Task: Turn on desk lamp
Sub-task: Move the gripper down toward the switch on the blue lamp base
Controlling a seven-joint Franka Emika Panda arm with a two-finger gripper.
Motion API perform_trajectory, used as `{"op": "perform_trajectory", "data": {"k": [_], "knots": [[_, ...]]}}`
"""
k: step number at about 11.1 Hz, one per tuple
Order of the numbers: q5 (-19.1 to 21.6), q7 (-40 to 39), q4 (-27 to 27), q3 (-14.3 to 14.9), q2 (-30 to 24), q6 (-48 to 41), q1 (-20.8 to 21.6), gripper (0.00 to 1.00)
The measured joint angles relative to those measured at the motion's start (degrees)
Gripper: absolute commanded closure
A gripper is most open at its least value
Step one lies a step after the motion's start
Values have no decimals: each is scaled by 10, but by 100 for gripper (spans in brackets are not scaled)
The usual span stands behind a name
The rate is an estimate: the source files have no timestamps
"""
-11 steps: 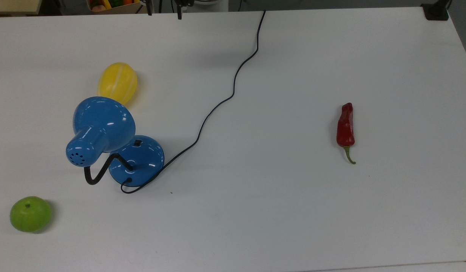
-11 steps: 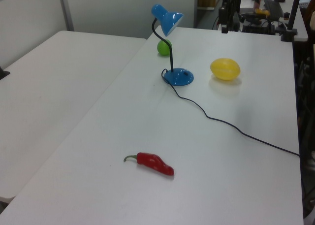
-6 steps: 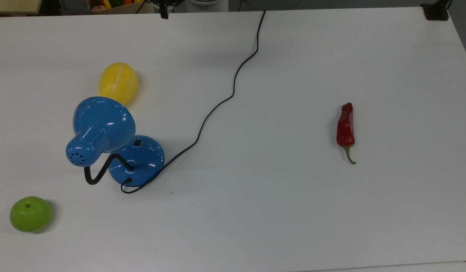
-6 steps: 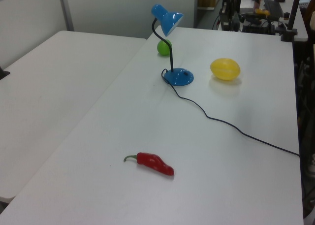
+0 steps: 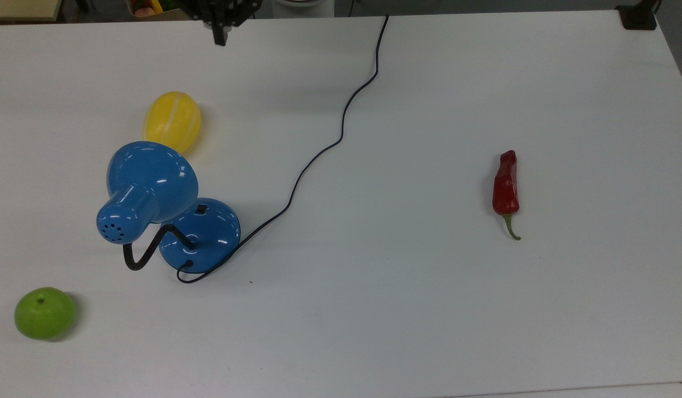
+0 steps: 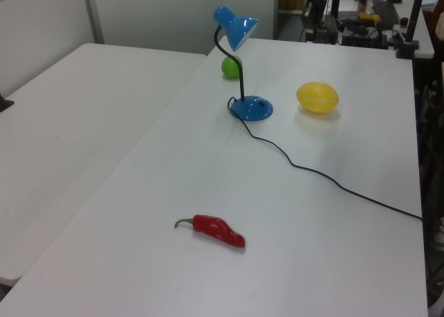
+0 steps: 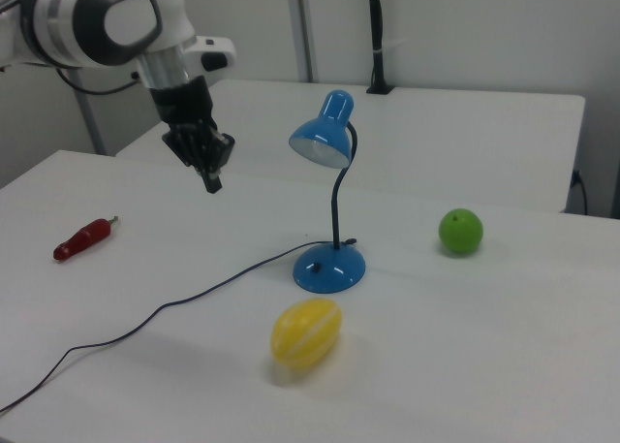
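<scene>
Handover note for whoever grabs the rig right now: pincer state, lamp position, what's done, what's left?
Pincer: shut, holding nothing, in the air above the table, apart from the lamp.
Desk lamp: upright, between the yellow melon and green apple; the black switch sits on the base, on the melon's side. Cord trails across the table.
Done: nothing; lamp looks unlit.
Left: bring the pincer down on the switch and press.

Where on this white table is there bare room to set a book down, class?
Widest bare patch: between the thin black cord and the red chilli pepper, top view. Crowded: around the glossy blue desk lamp, with the yellow melon and green apple nearby.
</scene>
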State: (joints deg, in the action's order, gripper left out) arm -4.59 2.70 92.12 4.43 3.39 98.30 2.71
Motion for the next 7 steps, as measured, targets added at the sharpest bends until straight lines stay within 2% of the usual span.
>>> {"op": "perform_trajectory", "data": {"k": [3, 7], "knots": [[0, 0, 26, 1, 23, 79, -21, 100], [0, 0, 69, 1, 64, 167, -27, 100]]}}
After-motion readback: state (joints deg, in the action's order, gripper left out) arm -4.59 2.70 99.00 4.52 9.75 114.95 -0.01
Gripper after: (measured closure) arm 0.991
